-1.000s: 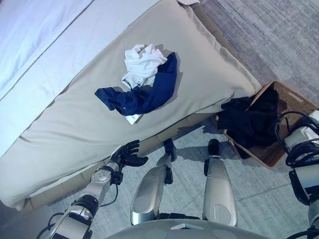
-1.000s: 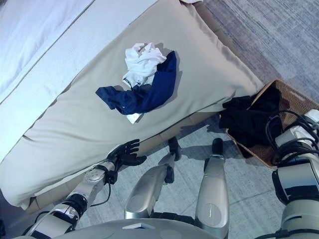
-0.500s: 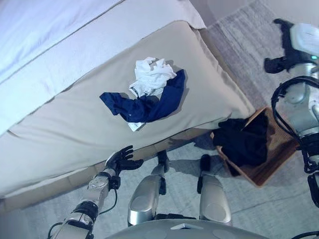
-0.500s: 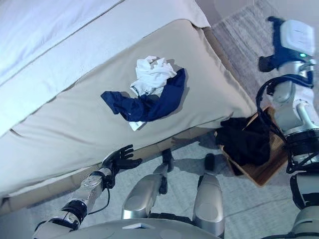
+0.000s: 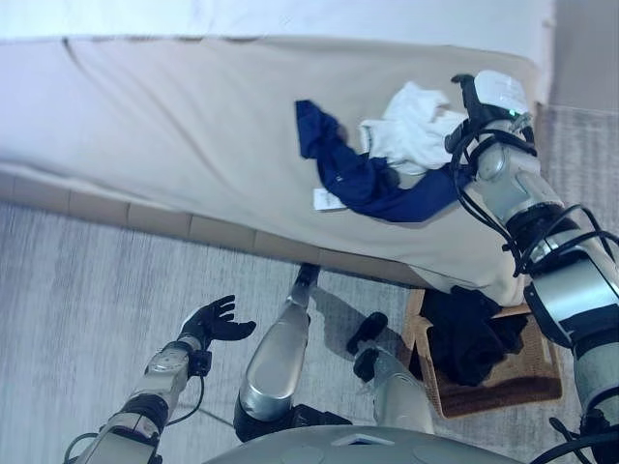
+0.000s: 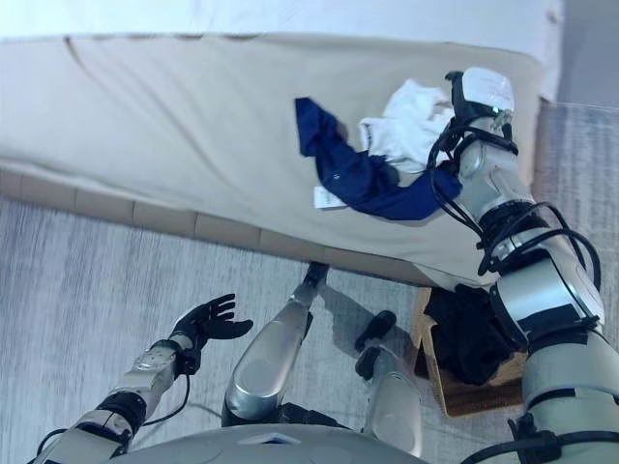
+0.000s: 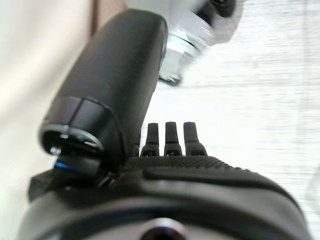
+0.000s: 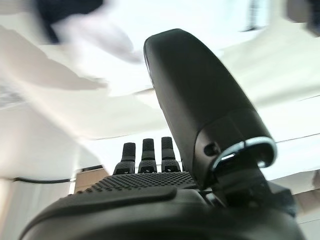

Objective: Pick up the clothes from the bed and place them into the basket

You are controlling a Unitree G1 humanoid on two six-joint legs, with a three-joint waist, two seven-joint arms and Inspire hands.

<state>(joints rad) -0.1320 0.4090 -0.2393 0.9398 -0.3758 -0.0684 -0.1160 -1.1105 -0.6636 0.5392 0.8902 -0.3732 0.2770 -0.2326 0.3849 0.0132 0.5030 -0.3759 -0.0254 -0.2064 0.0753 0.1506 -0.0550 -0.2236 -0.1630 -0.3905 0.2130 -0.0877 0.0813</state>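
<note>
A white garment [image 5: 411, 124] and a navy garment [image 5: 363, 179] lie bunched together on the beige bed cover [image 5: 174, 126]. My right hand [image 5: 464, 92] reaches over the bed beside the white garment, at its right edge; in the right wrist view its fingers [image 8: 144, 152] are straight and hold nothing. My left hand [image 5: 215, 319] hangs open over the floor, away from the bed; its fingers [image 7: 171, 135] show straight in the left wrist view. The brown wicker basket [image 5: 542, 382] stands on the floor at the bed's corner with black clothes [image 5: 469, 333] in it.
The bed's wooden base [image 5: 126, 215] runs along the grey carpet [image 5: 87, 290]. White bedding [image 5: 290, 17] lies at the far side of the bed. The basket sits under my right arm, close to the bed's corner.
The camera has swung, so the whole scene has shifted. My right arm has moved up and across to the white garment on the bed. My left hand stays open.
</note>
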